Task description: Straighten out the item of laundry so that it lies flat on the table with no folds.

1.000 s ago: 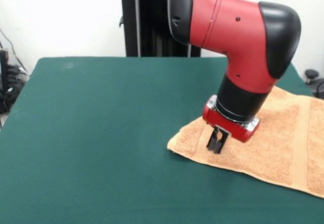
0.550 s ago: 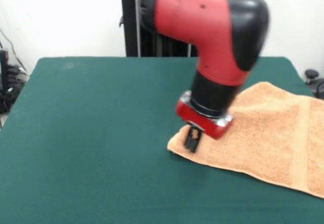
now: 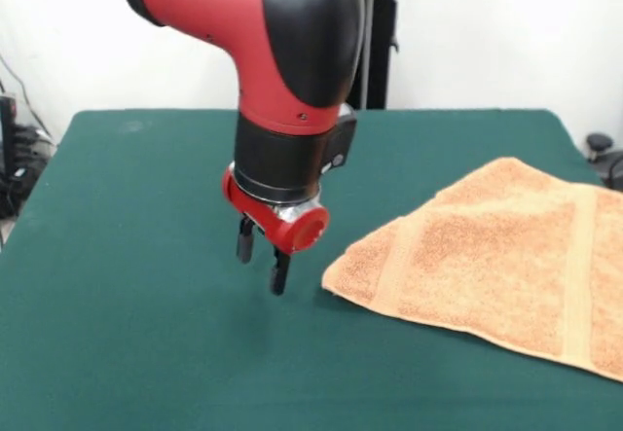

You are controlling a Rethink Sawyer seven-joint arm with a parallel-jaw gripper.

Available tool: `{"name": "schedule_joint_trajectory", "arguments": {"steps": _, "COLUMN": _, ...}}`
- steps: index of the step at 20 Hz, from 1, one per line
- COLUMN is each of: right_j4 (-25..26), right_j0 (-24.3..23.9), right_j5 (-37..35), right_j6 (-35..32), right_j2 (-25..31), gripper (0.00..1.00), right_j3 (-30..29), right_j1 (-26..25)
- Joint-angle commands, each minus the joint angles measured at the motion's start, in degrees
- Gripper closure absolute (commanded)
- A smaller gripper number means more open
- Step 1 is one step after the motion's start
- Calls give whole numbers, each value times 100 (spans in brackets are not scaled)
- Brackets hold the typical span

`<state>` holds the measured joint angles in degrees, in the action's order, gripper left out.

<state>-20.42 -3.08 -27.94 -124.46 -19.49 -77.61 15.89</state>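
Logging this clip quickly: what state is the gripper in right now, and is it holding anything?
Gripper: open, holding nothing; it hangs over the bare table, beside the towel and apart from it.

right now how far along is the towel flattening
Done: most of the towel lies spread on the table. In hand: nothing; the gripper is open and empty over bare cloth beside the towel's left corner. Left: that corner looks doubled over, with a woven band running across it, so a fold seems to remain. The towel's right end runs out of view, so its state there cannot be judged.
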Motion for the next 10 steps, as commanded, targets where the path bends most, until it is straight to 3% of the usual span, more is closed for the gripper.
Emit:
{"name": "schedule_joint_trajectory", "arguments": {"steps": 1, "right_j4": -52, "right_j0": 77, "right_j5": -333, "right_j6": -346, "right_j2": 1293, "gripper": 0, "right_j3": -872, "right_j1": 55}}
{"name": "schedule_joint_trajectory", "arguments": {"steps": 10, "right_j4": -16, "right_j0": 166, "right_j5": -491, "right_j6": -491, "right_j2": 1415, "gripper": 0, "right_j3": -1103, "right_j1": 410}}
